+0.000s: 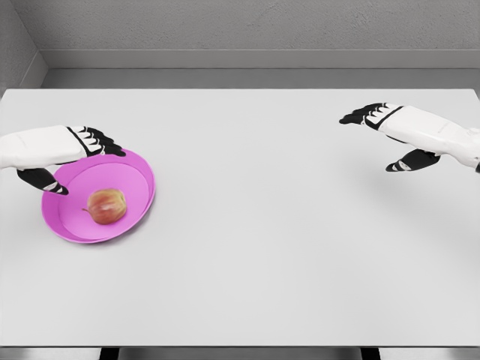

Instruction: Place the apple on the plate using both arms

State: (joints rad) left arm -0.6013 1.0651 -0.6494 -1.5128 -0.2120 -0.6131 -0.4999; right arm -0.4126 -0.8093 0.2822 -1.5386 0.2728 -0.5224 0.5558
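Apple: lies inside the plate, a little right of its middle, resting on the plate floor; no robot hand touches it.
Plate: pink, round, shallow, on the left part of the tabletop; appears tipped slightly, with its far-left rim under the left robot hand.
Left robot hand: enters from the left edge and sits over the plate's far-left rim; fingers extended along the rim, thumb pointing down beside it; it grips nothing that can be seen. Whether it touches the rim cannot be told.
Right robot hand: enters from the right edge, well apart from plate and apple, held above the tabletop; fingers stretched and relaxed, thumb hanging below; it holds nothing.
Task progress: judged as good as complete. The apple is on the plate, which is the stated goal. Neither of the 2 hands holds it.
Remaining work: judged to be only clearing the left robot hand from the plate rim without nudging the plate; the apple is round and could roll if the plate is knocked.
Tabletop: pale grey-white, flat, matte; carries only the plate and apple; dark front edge at the bottom of the view.
Room: grey rough-textured wall behind the tabletop, with a corner at the far left and a grey strip of floor between wall and tabletop.
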